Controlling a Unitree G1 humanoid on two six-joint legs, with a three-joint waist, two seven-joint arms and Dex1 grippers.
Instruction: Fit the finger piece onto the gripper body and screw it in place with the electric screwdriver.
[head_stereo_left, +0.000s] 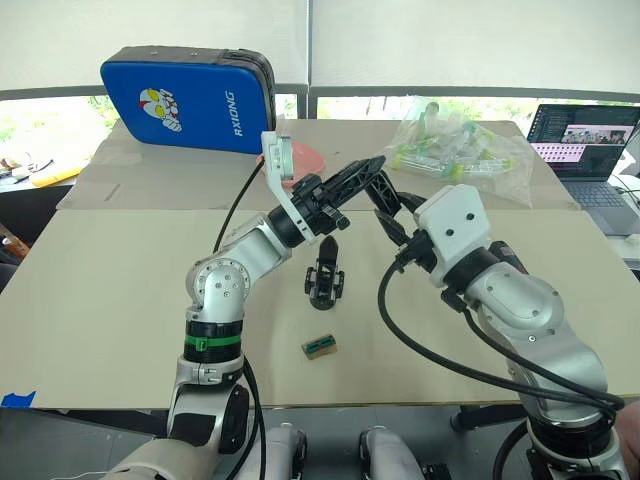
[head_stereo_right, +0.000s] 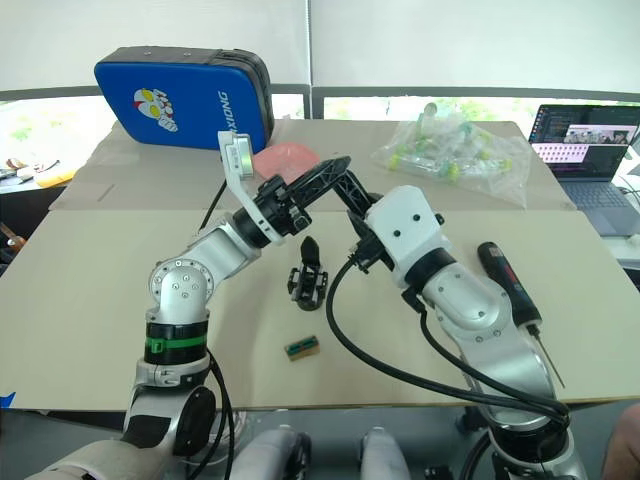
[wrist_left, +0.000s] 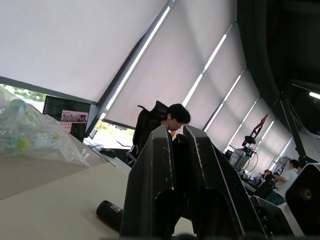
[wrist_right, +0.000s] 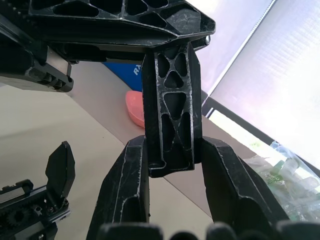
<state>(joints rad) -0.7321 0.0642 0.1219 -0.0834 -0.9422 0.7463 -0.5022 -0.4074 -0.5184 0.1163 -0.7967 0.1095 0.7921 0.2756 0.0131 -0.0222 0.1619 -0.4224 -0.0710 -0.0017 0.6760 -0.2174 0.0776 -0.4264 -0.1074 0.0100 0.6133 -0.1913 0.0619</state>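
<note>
— What is lying nearest on the desk (head_stereo_left: 120, 300)?

— A tan-and-green block (head_stereo_left: 320, 346) is sitting near the front edge. Just behind it the gripper body (head_stereo_left: 325, 278) is standing on the bare tan surface, its pointed finger sticking up. Off to the right the screwdriver (head_stereo_right: 510, 285) is lying flat, bit pointing toward the front edge.

— And the arms?

— Both are meeting in the air above the gripper body. The right pincer (wrist_right: 172, 145) is clamping the finger piece (wrist_right: 170, 100) between its two fingers. The left pincer (wrist_left: 175, 131) is standing narrow, pinching the piece's other end.

— What is lying farther back?

— A pink thing (head_stereo_left: 300, 158) is lying behind the pincers. A blue case (head_stereo_left: 190, 98) is resting at the far left of the desk, a clear bag of tubes (head_stereo_left: 460, 150) at the far right, and a laptop (head_stereo_left: 585, 140) is glowing beyond that.

— And the room?

— White blinds (head_stereo_left: 420, 40) are covering the windows, and a person (wrist_left: 170, 120) is sitting at another desk.
</note>
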